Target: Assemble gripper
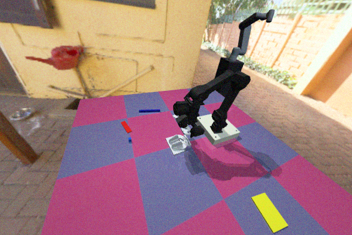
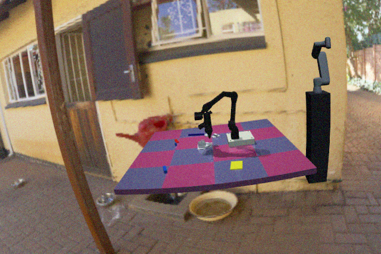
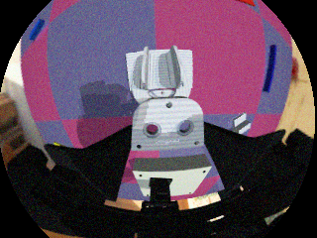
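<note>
White housing plate (image 1: 186,130) (image 3: 168,115), two-holed: hanging near the gripper base (image 1: 169,144) (image 2: 200,148) (image 3: 187,74), the black gripper (image 1: 189,126) (image 2: 209,137) (image 3: 166,126) grasping it by its sides. Handling: best centring it over the jaw stubs, keeping it level, lowering slowly, releasing only once seated. Surface: pink-and-blue chequered tabletop (image 1: 170,186) (image 2: 190,174) (image 3: 223,50). Surroundings: yellow wall (image 1: 113,27) (image 2: 215,75) standing behind.
</note>
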Available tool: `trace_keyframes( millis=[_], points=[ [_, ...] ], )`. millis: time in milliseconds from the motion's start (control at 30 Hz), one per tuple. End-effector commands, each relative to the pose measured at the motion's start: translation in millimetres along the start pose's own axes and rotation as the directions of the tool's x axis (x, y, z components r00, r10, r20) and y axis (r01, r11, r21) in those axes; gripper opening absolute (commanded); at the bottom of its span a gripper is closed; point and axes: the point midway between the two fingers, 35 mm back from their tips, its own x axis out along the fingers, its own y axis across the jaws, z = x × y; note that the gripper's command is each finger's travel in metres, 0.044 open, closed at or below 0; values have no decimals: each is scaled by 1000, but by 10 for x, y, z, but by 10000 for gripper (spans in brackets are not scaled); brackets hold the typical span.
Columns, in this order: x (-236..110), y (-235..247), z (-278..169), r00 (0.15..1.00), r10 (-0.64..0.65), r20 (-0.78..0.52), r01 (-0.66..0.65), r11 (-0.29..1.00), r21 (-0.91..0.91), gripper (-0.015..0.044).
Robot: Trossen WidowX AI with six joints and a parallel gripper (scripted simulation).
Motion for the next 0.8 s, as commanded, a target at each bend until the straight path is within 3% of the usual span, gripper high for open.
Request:
trace_keyframes(
  millis=[0, 767],
  points=[
    [-1, 8, -8, 1000, 4, -2, -4, 1000, 3, 351],
    [221, 7, 12, 1000, 4, -2, -4, 1000, 4, 351]
  ],
)
